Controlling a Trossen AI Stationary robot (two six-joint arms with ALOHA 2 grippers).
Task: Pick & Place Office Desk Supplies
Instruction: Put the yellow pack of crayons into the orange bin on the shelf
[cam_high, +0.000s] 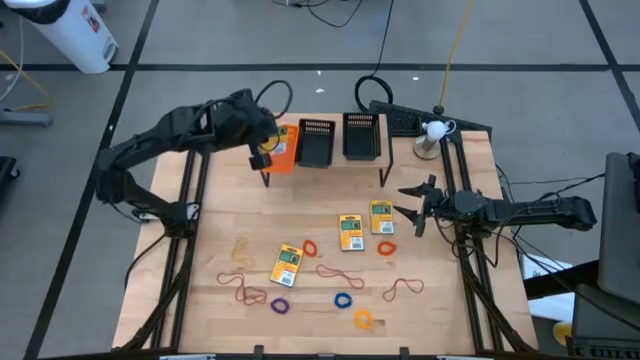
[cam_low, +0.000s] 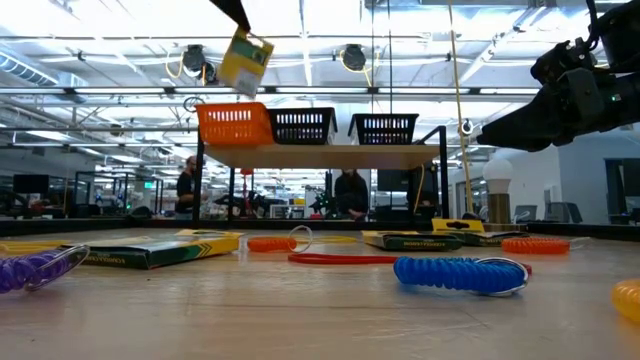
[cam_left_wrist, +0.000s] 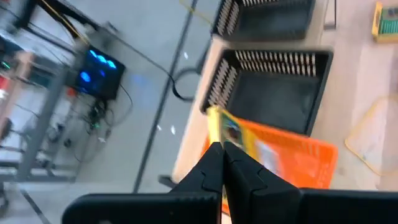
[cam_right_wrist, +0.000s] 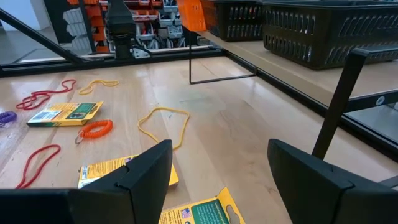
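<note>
Held packet: one yellow-orange packet (cam_low: 246, 62) hung by an edge from the left gripper (cam_left_wrist: 222, 163), whose fingers were clenched on it. It was up in the air over the orange tray (cam_high: 283, 148), a height that looked chosen to clear the tray's rim before a drop.
Destination: the orange tray stood at the left end of a raised shelf (cam_low: 320, 155), with two black mesh trays (cam_high: 316, 142) (cam_high: 362, 136) beside it. Sorting into that tray seemed to be the step in hand.
Packets left: three more lay flat on the table (cam_high: 440, 310) — one (cam_high: 287, 265) toward the left, two (cam_high: 350, 232) (cam_high: 381, 216) close together nearer the right arm.
Small supplies: red-brown rubber-band loops (cam_high: 238, 285) (cam_high: 403, 289) and coiled rings in orange (cam_high: 310, 247), blue (cam_high: 344, 300), purple (cam_high: 280, 305) and yellow (cam_high: 363, 319) were scattered across the near half of the table, apart from one another.
Right gripper: the right gripper (cam_high: 412, 203) waited with its fingers spread and nothing between them, low over the table's right side, just beside the pair of packets — probably parked out of the left arm's way.
Surface: pale wood planks, bounded by dark metal rails.
Room: a bright workshop with ceiling lights and other benches; two people stood far behind the shelf in the low view. A small white lamp (cam_high: 432, 131) sat at the table's far right corner.
</note>
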